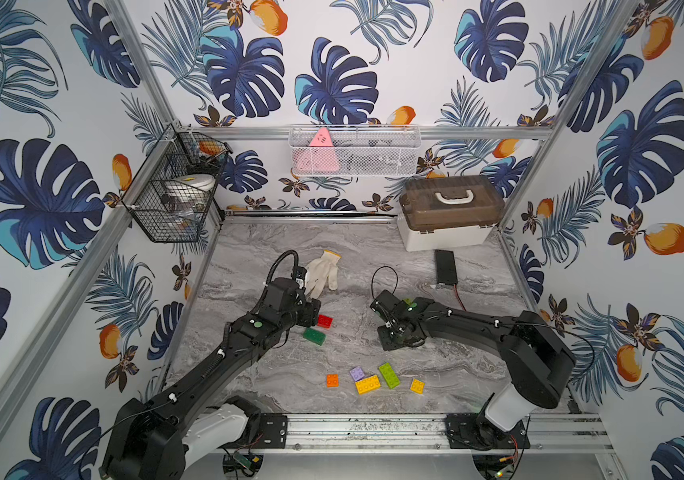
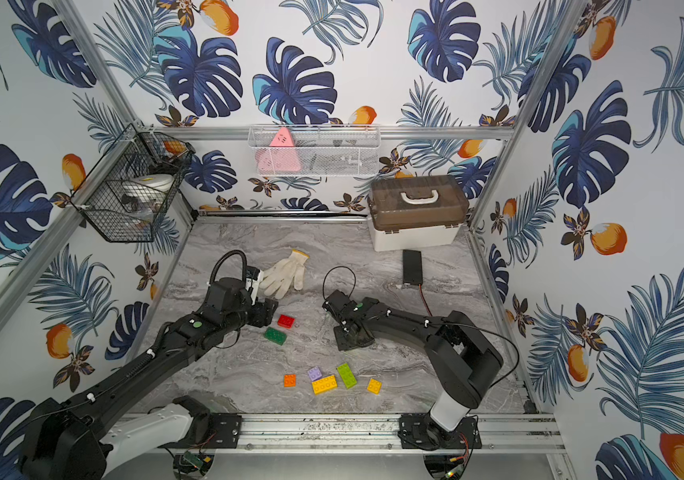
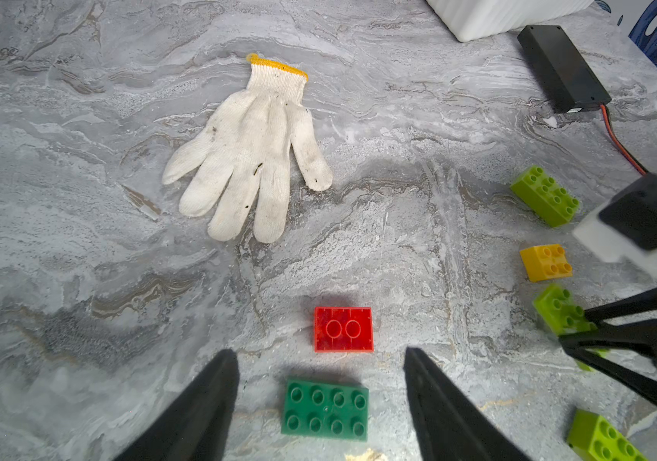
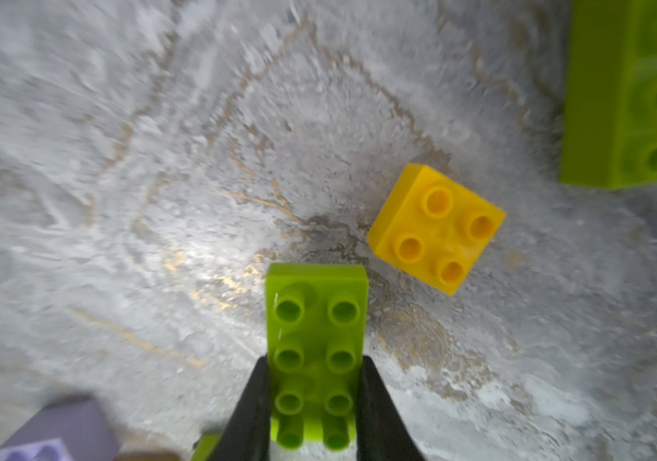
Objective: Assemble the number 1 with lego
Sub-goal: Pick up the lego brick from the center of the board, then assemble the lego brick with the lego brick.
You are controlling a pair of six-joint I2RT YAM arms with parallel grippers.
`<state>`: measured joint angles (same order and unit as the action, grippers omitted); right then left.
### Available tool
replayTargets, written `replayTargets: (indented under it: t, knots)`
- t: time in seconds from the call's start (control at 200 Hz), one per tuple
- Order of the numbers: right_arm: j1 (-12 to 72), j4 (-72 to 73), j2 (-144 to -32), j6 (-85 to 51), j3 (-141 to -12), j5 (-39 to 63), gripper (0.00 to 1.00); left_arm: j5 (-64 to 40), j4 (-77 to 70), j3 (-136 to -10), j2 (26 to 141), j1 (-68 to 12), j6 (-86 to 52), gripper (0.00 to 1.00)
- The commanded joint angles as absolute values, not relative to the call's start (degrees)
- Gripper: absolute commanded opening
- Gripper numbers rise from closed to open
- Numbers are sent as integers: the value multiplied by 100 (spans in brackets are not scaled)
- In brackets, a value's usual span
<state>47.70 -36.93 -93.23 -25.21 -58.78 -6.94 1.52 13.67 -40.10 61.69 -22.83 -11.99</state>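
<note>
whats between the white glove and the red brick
Nothing: bare grey marble tabletop separates the white knitted glove from the red square lego brick, seen in the left wrist view.

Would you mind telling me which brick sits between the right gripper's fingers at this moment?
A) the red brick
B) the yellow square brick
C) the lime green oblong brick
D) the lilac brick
C: in the right wrist view the right gripper has its two black fingers pressed against the long sides of the lime green oblong brick, while the yellow square brick lies loose on the table beside it.
</note>
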Motion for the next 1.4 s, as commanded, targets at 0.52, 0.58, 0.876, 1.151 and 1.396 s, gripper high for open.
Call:
replayTargets:
  t: [0.52,0.58,0.876,1.151,1.396]
  knots:
    - [2571,-4226,-9404,235,-6842,-441,19,44,1354,-4043,6258,-2294,-1162,71]
    - [2529,-4114,-9541,406,-6856,-398,19,45,1327,-4037,6267,-2294,-1152,71]
    - [2488,-3528,-10028,816,-6785,-130,19,61,1300,-4058,6335,-2294,-1153,72]
    - [2365,-3410,-10361,815,-6850,-36,18,55,1317,-4035,6317,-2292,-1177,72]
    - [2302,-3463,-10511,837,-6878,0,18,97,1345,-4018,6275,-2303,-1172,71]
